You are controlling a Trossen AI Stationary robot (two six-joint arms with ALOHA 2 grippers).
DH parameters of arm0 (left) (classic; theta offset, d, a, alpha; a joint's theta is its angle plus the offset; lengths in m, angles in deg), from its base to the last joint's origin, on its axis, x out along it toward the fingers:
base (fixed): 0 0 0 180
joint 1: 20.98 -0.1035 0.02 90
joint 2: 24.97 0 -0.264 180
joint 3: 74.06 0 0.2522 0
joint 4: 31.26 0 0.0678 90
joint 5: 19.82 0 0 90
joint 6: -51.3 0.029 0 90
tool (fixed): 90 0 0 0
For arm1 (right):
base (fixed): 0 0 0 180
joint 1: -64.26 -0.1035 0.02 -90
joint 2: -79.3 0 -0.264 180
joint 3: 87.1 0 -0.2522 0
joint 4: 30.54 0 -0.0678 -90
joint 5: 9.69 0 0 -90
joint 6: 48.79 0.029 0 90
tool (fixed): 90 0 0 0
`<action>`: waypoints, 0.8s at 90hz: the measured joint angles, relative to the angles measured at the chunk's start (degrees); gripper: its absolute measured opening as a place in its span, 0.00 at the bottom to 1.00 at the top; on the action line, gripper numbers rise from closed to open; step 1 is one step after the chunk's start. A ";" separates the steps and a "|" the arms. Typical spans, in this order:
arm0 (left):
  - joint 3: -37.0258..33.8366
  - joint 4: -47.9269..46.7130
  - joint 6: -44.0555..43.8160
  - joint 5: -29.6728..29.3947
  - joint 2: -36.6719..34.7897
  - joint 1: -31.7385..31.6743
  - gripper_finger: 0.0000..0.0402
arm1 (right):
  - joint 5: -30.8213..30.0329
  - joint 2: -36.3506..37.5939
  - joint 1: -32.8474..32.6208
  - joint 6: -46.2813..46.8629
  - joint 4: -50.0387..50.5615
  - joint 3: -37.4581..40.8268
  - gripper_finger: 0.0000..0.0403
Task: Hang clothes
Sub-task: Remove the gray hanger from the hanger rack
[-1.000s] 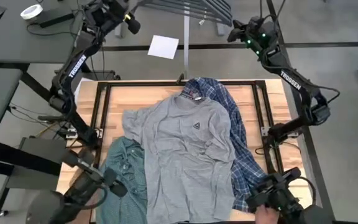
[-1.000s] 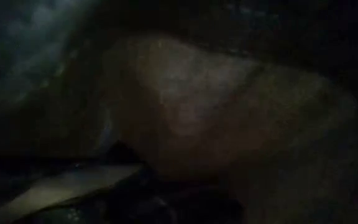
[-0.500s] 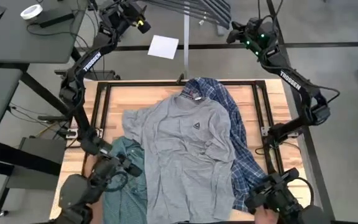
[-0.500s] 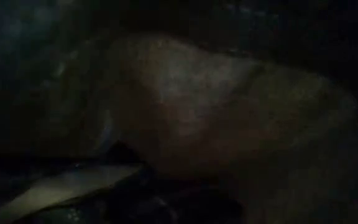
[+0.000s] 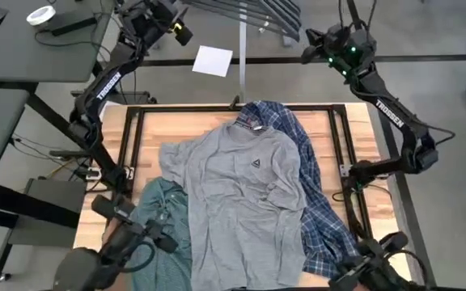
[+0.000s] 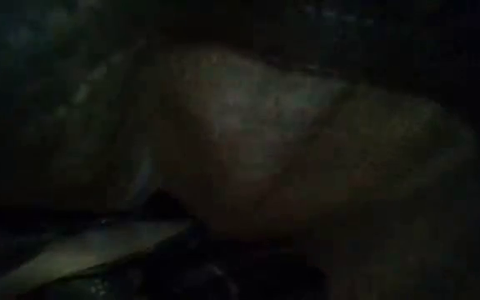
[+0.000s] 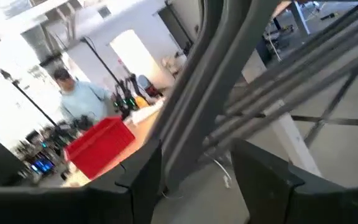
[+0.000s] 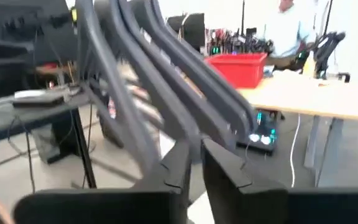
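Three shirts lie spread on the wooden table. The grey tee (image 5: 249,194) is on top in the middle. It overlaps the plaid shirt (image 5: 314,186) on its right and the green shirt (image 5: 164,226) at the near left. Beyond the far edge hangs a bunch of grey hangers (image 5: 253,12). My left gripper (image 5: 178,31) (image 7: 197,180) is up at their left side, open, with one hanger arm (image 7: 188,106) running between its fingers; whether they touch it I cannot tell. My right gripper (image 5: 307,42) (image 8: 196,165) is at the bunch's right side, shut on a hanger arm. My right gripper pinches a thin grey hanger arm (image 8: 180,127) between its two fingers, at the arm's lower part. The fingers come about level, from the bunch's right side. The rest of the hanger rises among the others on the rack.
A black frame (image 5: 132,137) edges the tabletop. A white sheet (image 5: 213,61) lies on the floor beyond the table, and a tape roll (image 5: 40,14) sits on the side desk. A red bin (image 8: 238,68) and a person (image 7: 79,99) show in the room. Cloth darkens the low view.
My left gripper has gone a little toward the right, closer to the hangers, and its arm has swung. My right arm's wrist has shifted slightly toward the right. The shirts lie as they did.
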 joint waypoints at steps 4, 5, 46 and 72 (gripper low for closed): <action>0.00 -1.91 -0.98 0.07 -0.27 0.00 0.44 | 1.27 0.00 0.02 0.05 0.88 0.00 0.20; 0.00 -2.35 -1.16 0.14 -0.34 0.00 0.44 | 1.57 0.00 0.02 0.05 1.09 0.00 0.21; 0.00 -10.60 -1.47 0.53 -0.61 0.53 0.44 | 4.18 -4.02 -0.66 -6.20 -2.74 0.07 0.52; 0.00 -10.63 -1.47 0.63 -0.61 1.18 0.44 | 6.50 -7.43 -1.42 -4.43 -7.61 0.06 0.50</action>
